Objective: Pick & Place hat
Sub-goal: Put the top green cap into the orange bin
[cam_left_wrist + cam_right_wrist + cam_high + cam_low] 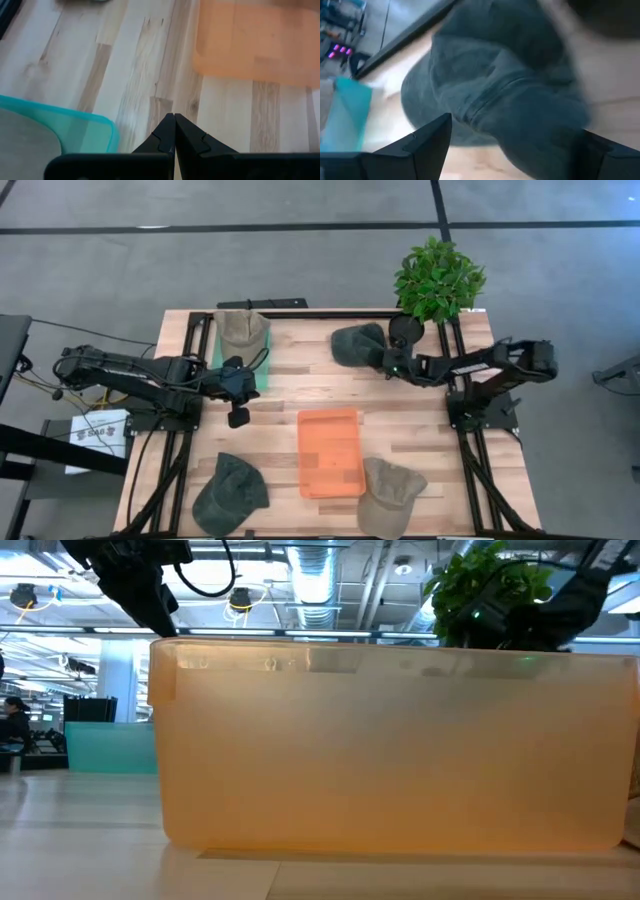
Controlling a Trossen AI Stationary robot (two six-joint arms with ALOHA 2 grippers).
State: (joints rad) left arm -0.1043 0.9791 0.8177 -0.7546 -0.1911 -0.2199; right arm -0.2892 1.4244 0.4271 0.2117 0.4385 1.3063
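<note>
The left end effector [238,384] hangs over bare worktop [290,395] just beside the teal tray [262,370], its two fingers [167,135] pressed tip to tip with nothing between them. A tan cap [241,330] lies on that tray at the far left corner. Toward the middle sits the empty orange tray [330,452], with a dark green cap [231,491] at the near left and a khaki cap [390,496] just to its right, touching its edge.

Further right, the right end effector [388,363] has its fingers spread wide at the edge of the grey-green cap [358,346] — the hat in hand here, lying on the far side of the worktop near the potted plant [437,278]. In the right wrist view the cap [510,95] fills the gap between the open fingers, not yet clamped.

The cap looks light and limp — soft cloth that will fold and sag when lifted. The stiffer brim, or a pinch of crown fabric at a seam, seems the surest hold; too shallow a bite would likely slip off.
</note>
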